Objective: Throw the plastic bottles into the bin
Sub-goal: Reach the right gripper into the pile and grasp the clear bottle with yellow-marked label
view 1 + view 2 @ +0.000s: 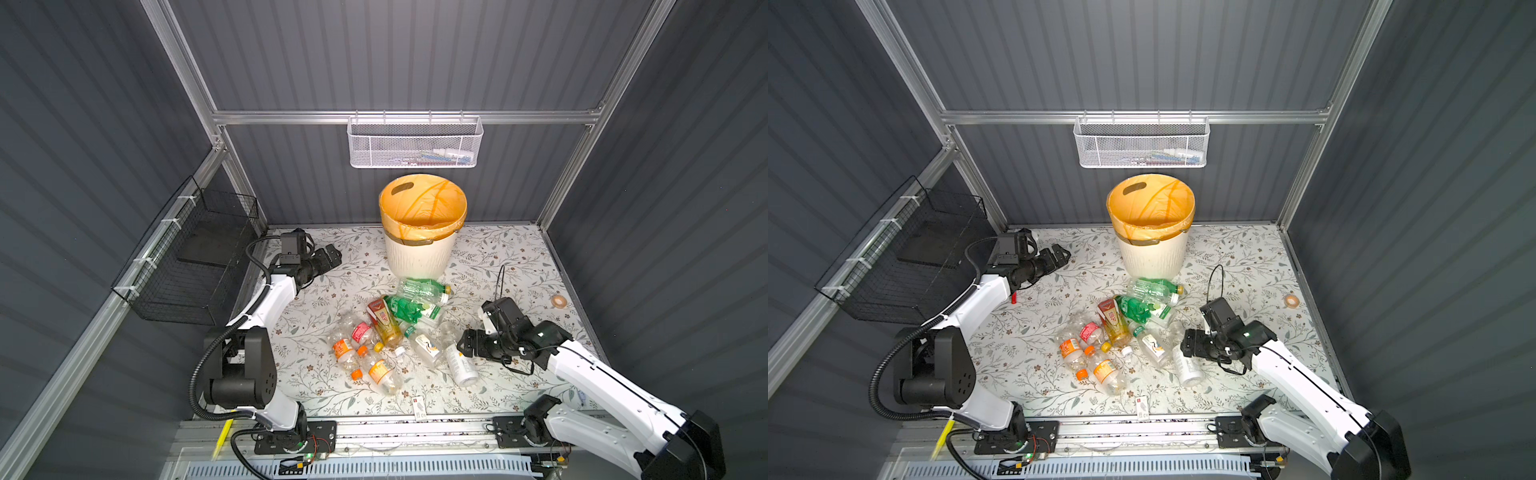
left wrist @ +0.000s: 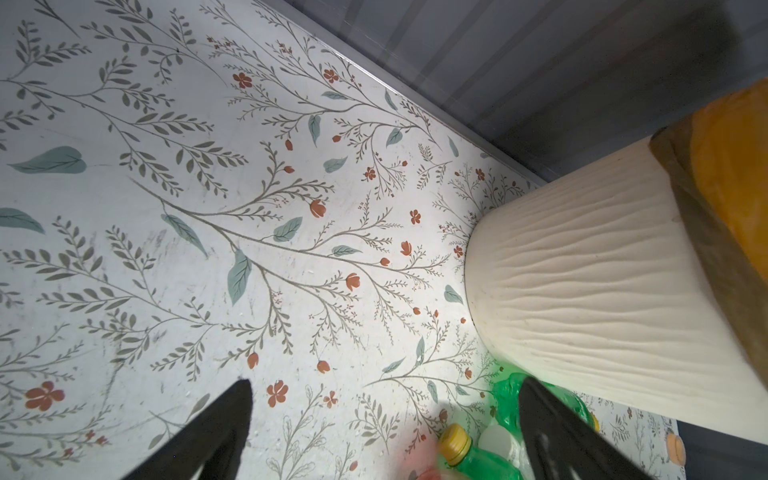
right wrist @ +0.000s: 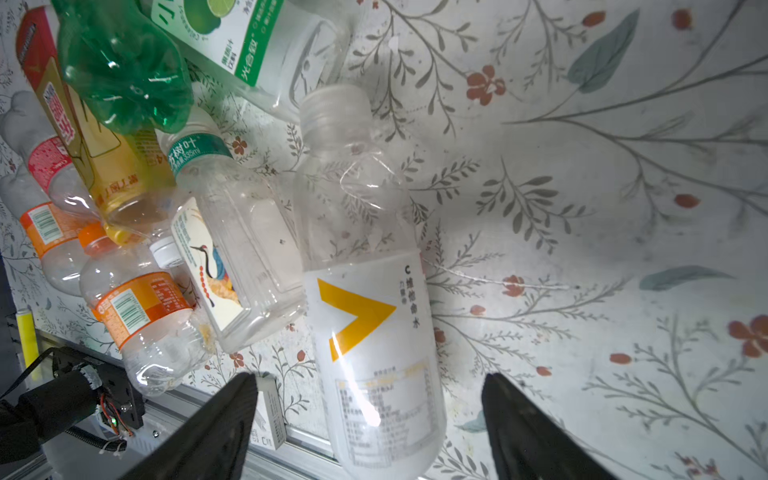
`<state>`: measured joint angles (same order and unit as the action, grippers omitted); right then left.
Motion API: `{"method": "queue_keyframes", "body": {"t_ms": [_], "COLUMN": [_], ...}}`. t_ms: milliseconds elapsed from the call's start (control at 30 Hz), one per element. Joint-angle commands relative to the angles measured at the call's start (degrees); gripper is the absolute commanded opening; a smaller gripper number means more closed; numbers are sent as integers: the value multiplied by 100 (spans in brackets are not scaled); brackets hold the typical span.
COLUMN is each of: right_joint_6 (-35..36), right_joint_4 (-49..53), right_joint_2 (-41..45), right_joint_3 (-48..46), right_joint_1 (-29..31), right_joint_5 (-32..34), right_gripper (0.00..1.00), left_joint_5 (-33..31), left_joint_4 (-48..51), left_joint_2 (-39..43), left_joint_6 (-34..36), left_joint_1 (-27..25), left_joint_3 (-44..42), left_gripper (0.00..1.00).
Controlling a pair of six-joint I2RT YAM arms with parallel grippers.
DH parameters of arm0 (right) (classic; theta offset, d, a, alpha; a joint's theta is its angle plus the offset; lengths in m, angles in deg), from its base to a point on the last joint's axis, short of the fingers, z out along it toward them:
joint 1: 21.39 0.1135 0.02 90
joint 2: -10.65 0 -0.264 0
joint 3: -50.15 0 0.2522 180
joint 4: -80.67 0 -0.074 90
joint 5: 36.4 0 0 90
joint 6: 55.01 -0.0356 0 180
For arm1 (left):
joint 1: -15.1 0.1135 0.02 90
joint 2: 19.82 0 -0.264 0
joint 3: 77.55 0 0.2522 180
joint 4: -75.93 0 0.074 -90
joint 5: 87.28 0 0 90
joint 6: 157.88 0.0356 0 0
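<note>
The task is judged to be at its very start. The plastic bottles (image 1: 388, 328) are all seen lying in a loose heap on the table (image 1: 503, 257), just in front of the bin (image 1: 417, 257). Nothing but the orange bag lining (image 1: 419, 208) can be made out inside the bin in both top views, though its bottom is not fully shown. Clear, green and amber bottles are mixed in the heap, several touching or overlapping, with the green ones nearest the bin's foot. The right gripper (image 3: 370, 378) is held low over the heap's right edge, its jaws apart and set either side of a clear bottle with a white label and yellow chevron (image 3: 365, 316). No contact between jaws and bottle is shown in the right wrist view, so nothing is judged to be held. This bottle lies on its side at the heap's outer edge, against a square clear bottle with a crane picture (image 3: 245, 266). The left gripper (image 1: 333, 254) is held empty, jaws wide apart, over bare table at the back left, near the bin's side and apart from the heap. The first grasp is taken to be the step in hand. The lift, the carry over the rim and the release are left to be done for this bottle, and then for every other one.
</note>
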<state>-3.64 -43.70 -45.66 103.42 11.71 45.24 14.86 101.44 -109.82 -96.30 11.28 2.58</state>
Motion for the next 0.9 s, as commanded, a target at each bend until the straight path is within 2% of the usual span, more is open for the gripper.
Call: {"method": "queue_keyframes", "body": {"t_ms": [0,233,533,733,867], "right_joint_6": [-283,-241,-153,-256,-419], "right_joint_4": [57,-114,-315,-548,-570], "right_joint_2": [-100,-695,-1698,-1949,-1723], "right_joint_3": [-61,89,273,150,-40], "right_joint_1": [348,887,940,937,873], "right_joint_5": [400,670,1136,1217,1319], "right_gripper": [87,88,85,72,62], "left_joint_5": [155,-18,-109,-104,-92], "left_joint_4": [-151,-146,-107,-111,-120], "left_joint_2": [94,278,305,257,222], "left_joint_6": [156,247,293,293,268], "left_joint_1": [12,12,12,12,12], "left_joint_3": [-55,-145,-159,-163,-175], "left_gripper": [100,100,100,100,100]}}
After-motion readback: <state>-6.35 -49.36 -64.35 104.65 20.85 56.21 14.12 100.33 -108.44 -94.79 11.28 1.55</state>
